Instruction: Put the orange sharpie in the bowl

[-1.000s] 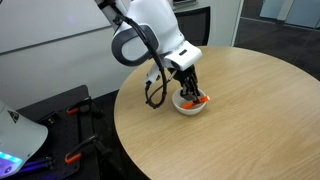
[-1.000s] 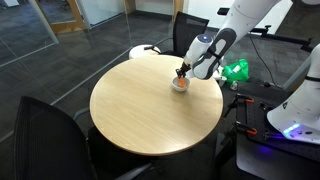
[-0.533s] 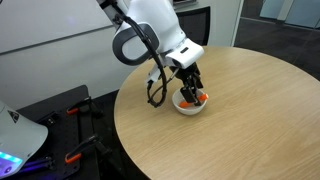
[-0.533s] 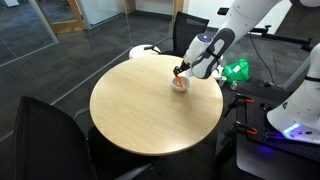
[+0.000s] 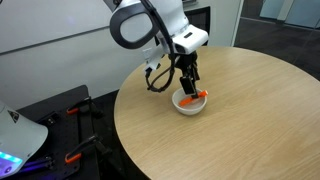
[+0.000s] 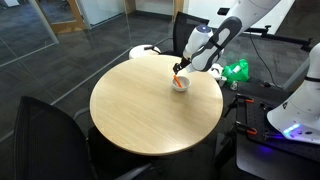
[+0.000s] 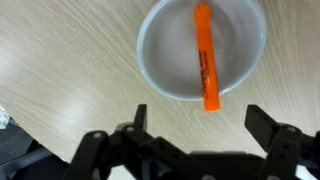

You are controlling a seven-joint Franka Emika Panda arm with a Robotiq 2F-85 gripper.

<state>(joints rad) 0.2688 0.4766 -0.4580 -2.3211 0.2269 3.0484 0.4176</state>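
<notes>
The orange sharpie (image 7: 204, 55) lies across the white bowl (image 7: 160, 70), one end resting on the rim and sticking out a little over the table. In an exterior view the sharpie (image 5: 197, 98) shows as an orange streak in the bowl (image 5: 188, 104); from farther off the bowl (image 6: 180, 85) is small. My gripper (image 7: 200, 122) hovers just above the bowl, its jaws wide apart and holding nothing. In both exterior views the gripper (image 5: 188, 82) hangs above the bowl, clear of it (image 6: 178, 71).
The bowl sits on a round wooden table (image 5: 250, 120) near its edge on the robot's side. Black chairs (image 6: 45, 130) stand around the table. A green object (image 6: 237, 70) and the robot's own white base (image 6: 300, 110) stand beyond the table's edge.
The jaws have opened wide and let go of the sharpie, which now rests in the bowl. The gripper has risen a little above the bowl.
</notes>
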